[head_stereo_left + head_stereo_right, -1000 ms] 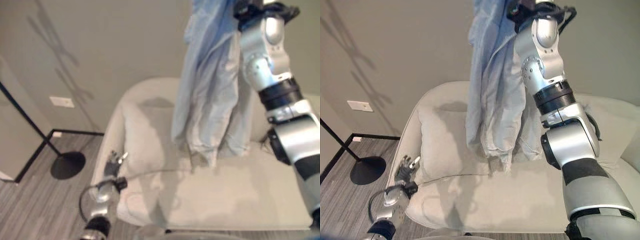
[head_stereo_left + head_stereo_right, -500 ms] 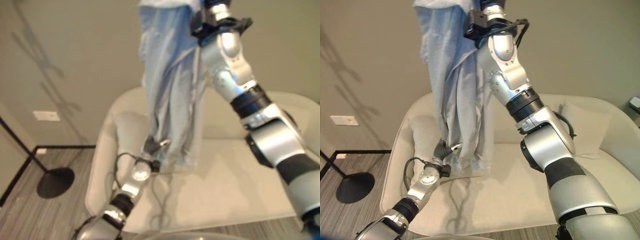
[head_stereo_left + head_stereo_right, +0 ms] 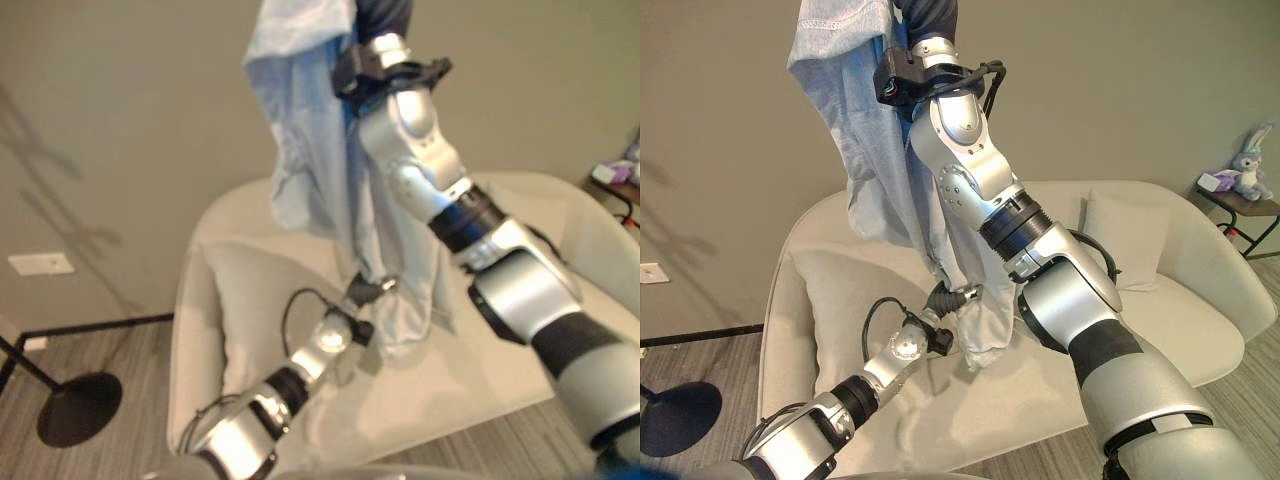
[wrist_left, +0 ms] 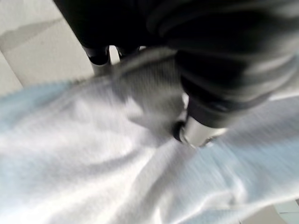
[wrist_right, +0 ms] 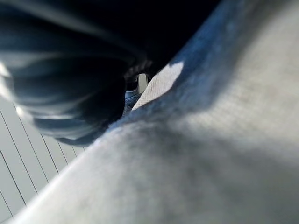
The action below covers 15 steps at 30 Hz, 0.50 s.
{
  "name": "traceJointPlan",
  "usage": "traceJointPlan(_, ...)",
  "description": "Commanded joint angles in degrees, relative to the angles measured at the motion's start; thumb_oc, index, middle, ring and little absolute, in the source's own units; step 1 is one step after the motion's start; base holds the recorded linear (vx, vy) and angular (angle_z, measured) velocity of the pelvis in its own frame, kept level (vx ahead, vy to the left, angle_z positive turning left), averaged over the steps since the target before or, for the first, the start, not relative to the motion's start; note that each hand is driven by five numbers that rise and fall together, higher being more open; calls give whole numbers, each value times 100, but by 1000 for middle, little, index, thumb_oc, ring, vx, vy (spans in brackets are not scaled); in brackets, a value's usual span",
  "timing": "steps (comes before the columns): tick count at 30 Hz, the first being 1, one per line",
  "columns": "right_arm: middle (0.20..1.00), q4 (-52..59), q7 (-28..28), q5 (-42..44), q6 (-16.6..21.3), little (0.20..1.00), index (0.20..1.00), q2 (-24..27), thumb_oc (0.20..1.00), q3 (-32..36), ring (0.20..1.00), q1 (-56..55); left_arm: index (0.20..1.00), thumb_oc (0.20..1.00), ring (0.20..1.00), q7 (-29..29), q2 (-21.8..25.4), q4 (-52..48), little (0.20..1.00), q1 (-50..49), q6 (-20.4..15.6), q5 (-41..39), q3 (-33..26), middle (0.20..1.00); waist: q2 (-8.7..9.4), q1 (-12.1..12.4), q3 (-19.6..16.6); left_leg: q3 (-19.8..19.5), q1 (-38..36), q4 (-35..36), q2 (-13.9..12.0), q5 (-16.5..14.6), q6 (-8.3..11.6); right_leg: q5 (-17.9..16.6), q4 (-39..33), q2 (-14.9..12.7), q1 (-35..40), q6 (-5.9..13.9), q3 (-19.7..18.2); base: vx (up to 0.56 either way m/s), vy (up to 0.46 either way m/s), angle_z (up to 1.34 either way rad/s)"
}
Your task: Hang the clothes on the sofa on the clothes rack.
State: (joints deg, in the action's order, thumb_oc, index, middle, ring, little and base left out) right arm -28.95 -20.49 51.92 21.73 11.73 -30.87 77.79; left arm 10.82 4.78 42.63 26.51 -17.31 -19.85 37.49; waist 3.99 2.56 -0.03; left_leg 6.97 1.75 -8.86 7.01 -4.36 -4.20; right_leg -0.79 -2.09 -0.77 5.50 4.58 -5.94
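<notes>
Your right hand is raised high at the top of the head views, its dark ribbed cover up against the top of a pale blue, soft cotton garment. The cloth drapes over and around it, so you cannot tell from these pictures how its fingers stand; the right wrist view gives you blue fabric pressed close and nothing of the grip.

Your left hand is low, at the garment's bottom hem. In the left wrist view its silver-tipped fingers lie on the bunched cloth; whether they pinch it or merely touch it you cannot tell.

The garment hangs clear of the cream upholstered sofa for most of its length, long axis near vertical, top at your right hand, hem just above the seat by the square cream cushion.

The black round-based rack stand sits on the grey plank floor well off to your left, beyond the sofa's arm. Judged from this: the carry goes leftward, your right hand bears the weight, your left is nearer the rack
</notes>
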Motion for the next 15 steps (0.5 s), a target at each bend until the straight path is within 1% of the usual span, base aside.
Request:
traceJointPlan(1,200,398,22,-32,292,200,200,732,200,499,200,162,200,200,200,269,93,-564,200,-119,-287,-10,-473,200,-93,328,-21,-135,-494,295,252,565,349,-641,-223,296,87,-28,67,0,0,0)
traceJointPlan(2,200,406,16,-38,289,200,200,730,200,502,200,146,200,200,200,270,97,-576,200,-136,-280,-9,-468,200,-101,325,-34,-146,-524,297,248,514,347,-605,-235,302,121,-26,70,-119,-78,-2)
traceJointPlan(3,200,1114,45,-340,307,200,200,1254,200,874,200,-580,200,200,200,499,587,-1309,200,-658,-320,413,-1058,200,-137,466,48,-198,-430,267,253,632,379,-660,-236,263,55,0,131,-75,-56,-5)
traceJointPlan(5,200,1127,38,-347,302,200,200,1253,200,880,200,-597,200,200,200,502,593,-1322,200,-673,-313,417,-1053,200,-132,462,37,-204,-425,263,254,630,379,-659,-237,262,54,0,137,-127,-58,4)
traceJointPlan(6,200,1551,44,-567,410,200,200,1797,200,1209,200,-1064,200,200,200,670,855,-1613,200,-874,-369,745,-1417,200,-66,487,241,-25,-167,-199,72,761,605,-686,-232,77,-28,-12,368,-199,-72,16)
traceJointPlan(7,200,1761,28,-689,422,200,200,1964,200,1316,200,-1262,200,200,200,725,936,-1775,200,-1050,-409,773,-1609,200,-26,479,315,175,-51,-504,-119,766,695,-635,-250,-34,-9,-23,523,-201,-75,48)
traceJointPlan(8,200,1809,5,-714,403,200,200,1955,200,1336,200,-1312,200,200,200,726,954,-1812,200,-1087,-390,776,-1602,200,-30,450,294,145,10,-627,-142,702,705,-624,-246,-15,-7,-30,557,-174,-101,67)
traceJointPlan(9,200,2162,8,-928,400,200,200,2090,200,1477,200,-1742,200,200,200,878,1101,-2062,200,-1456,-446,848,-2061,200,26,472,394,418,0,-793,-462,722,722,-582,-261,-126,-25,-53,718,-158,-155,69)
traceJointPlan(10,200,2448,31,-1083,402,200,200,2112,200,1614,200,-1984,200,200,200,920,1151,-2202,200,-1749,-417,945,-2289,200,-12,492,372,428,-131,-618,-537,606,663,-527,-275,-77,-32,-76,791,-171,-216,49)
traceJointPlan(12,200,2869,175,-1259,391,200,200,2026,200,1865,200,-2527,200,200,200,995,1252,-2421,200,-2311,-355,1238,-2660,200,-91,542,309,417,-384,-144,-541,481,558,-424,-291,20,6,-86,873,-43,-183,28)
traceJointPlan(14,200,3072,272,-1403,340,200,200,1922,200,2048,200,-2959,200,200,200,1016,1362,-2643,200,-2782,-287,1475,-2994,200,-101,661,278,358,-493,265,-538,556,521,-335,-291,40,57,-86,1057,-83,-160,23)
traceJointPlan(15,200,3169,274,-1462,316,200,200,1865,200,2131,200,-3151,200,200,200,994,1388,-2803,200,-3033,-233,1518,-3155,200,-71,705,269,256,-479,462,-533,674,531,-289,-291,18,48,-94,1220,-146,-154,53)
